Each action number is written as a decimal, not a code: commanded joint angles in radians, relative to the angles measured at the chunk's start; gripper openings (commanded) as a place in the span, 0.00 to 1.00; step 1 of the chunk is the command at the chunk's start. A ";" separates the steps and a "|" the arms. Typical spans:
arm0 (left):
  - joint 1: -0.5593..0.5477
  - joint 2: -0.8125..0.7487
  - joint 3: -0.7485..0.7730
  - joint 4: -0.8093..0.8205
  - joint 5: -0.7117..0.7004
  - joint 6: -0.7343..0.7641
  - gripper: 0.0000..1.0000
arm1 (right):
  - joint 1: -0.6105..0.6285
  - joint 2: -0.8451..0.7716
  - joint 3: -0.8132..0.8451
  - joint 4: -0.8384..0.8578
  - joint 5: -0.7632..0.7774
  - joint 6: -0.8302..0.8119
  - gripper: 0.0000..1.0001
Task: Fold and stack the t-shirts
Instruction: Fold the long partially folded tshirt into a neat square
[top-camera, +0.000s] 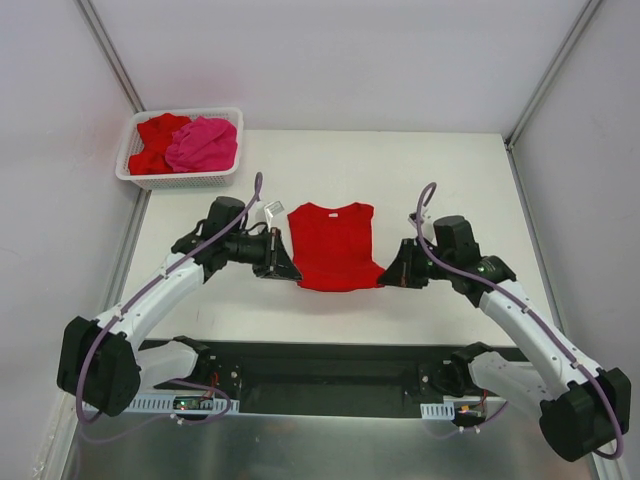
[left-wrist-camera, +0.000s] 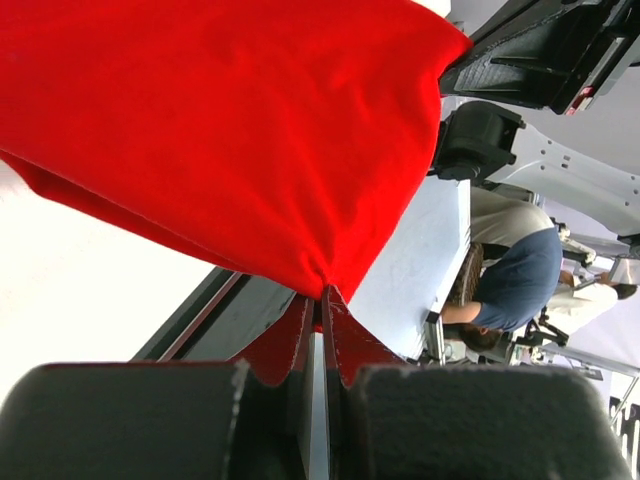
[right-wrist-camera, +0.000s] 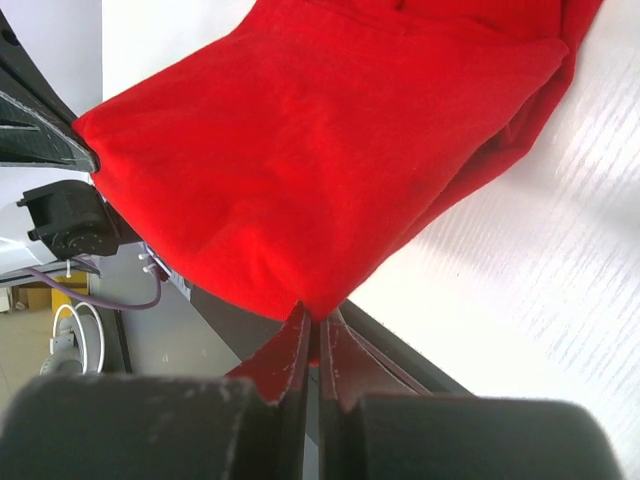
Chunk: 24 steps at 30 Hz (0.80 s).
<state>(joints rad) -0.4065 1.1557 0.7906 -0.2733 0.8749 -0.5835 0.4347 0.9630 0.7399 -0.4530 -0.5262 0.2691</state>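
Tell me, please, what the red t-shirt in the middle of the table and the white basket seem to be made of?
The red t-shirt looks like soft, matte knit cloth, perhaps cotton: it drapes in gentle folds with no shine. The basket looks like stiff white plastic, smooth in finish: its walls form a regular open lattice.

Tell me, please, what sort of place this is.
Probably a robot lab's test booth: a white table closed in by pale panels, two robot arms bolted at its edge, and a person in blue beyond.
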 joint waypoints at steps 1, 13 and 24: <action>-0.008 -0.050 -0.034 -0.012 -0.007 -0.004 0.00 | 0.006 -0.047 -0.020 -0.033 0.022 0.012 0.01; -0.009 -0.106 -0.033 -0.033 -0.021 -0.012 0.00 | 0.032 -0.032 0.021 -0.024 0.022 0.013 0.01; -0.049 -0.129 -0.097 -0.033 -0.027 -0.039 0.00 | 0.079 -0.076 -0.072 0.011 0.009 0.065 0.01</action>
<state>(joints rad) -0.4335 1.0592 0.7094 -0.2974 0.8478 -0.5938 0.4969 0.9291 0.6945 -0.4614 -0.5190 0.2977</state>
